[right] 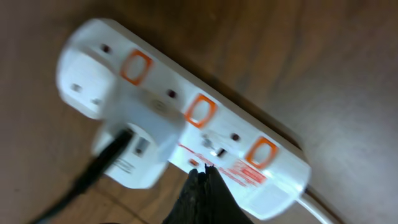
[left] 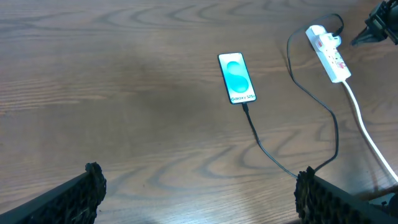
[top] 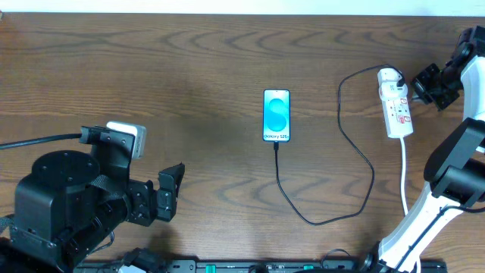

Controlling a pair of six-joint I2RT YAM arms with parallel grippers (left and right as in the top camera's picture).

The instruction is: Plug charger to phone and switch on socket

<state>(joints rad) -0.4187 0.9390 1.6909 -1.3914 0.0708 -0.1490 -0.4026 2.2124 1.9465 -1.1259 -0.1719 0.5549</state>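
Broad bare brown wooden tabletop [top: 151,68] lies open left of the slim blue-screened smartphone [top: 276,115], whereas on its right the thin black charger cable [top: 339,110] loops across the lane toward the narrow white power strip [top: 395,106].

A dark brown wood-grain table [top: 189,61] fills nearly the whole overhead view, bordered by a thin pale strip [top: 227,6] along the top edge and a black rail [top: 250,265] with small teal marks along the bottom edge.
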